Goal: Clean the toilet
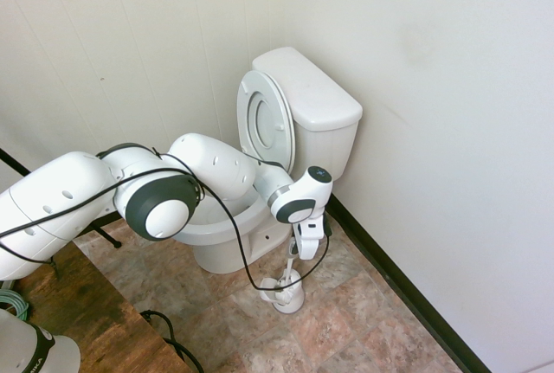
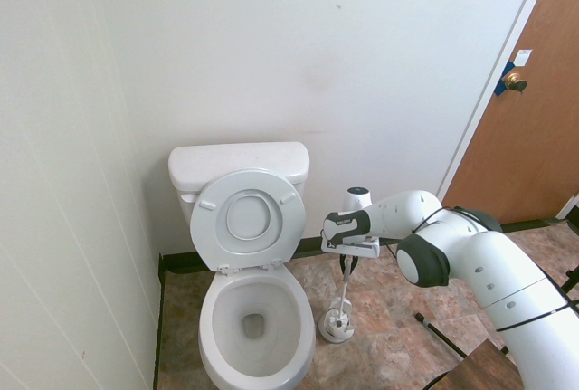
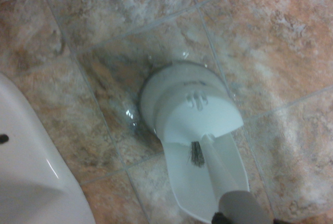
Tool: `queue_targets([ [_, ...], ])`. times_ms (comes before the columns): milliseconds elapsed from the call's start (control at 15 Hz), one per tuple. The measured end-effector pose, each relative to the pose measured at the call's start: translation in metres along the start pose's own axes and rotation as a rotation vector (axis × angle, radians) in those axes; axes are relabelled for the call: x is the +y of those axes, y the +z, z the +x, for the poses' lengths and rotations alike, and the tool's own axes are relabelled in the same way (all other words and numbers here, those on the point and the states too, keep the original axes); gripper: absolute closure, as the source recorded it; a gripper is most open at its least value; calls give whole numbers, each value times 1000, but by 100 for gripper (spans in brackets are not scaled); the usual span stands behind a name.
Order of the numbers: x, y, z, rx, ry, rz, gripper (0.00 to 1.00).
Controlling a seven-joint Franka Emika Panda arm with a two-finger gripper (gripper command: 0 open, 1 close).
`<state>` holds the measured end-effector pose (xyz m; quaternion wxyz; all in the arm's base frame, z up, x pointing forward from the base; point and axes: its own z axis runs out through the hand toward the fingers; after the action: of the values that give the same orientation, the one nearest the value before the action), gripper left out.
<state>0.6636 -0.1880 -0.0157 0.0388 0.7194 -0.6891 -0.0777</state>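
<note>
Tiled bathroom floor carries the toilet (image 2: 253,318) at lower left of the frame, lid up. Pincer (image 2: 348,259) is clenched on the brush handle (image 2: 346,286): light, stiff, slippery plastic; grasp high.

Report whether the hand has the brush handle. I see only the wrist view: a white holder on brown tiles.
Observer: Yes. The hand is shut on the top of the slim white toilet-brush handle.
Operator: Check the toilet lid.
Observer: The large white ceramic toilet has its white plastic ring seat and cover raised against the tank, so the bowl is open.
</note>
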Motion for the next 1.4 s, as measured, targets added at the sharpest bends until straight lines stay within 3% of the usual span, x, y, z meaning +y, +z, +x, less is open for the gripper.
queue_targets([
  [333, 30, -36, 4, 24, -52, 23, 100],
  [800, 85, -160, 11, 102, -74, 65, 100],
  [1067, 119, -225, -28, 123, -98, 103, 100],
  [1400, 128, -316, -74, 127, -126, 182, 100],
])
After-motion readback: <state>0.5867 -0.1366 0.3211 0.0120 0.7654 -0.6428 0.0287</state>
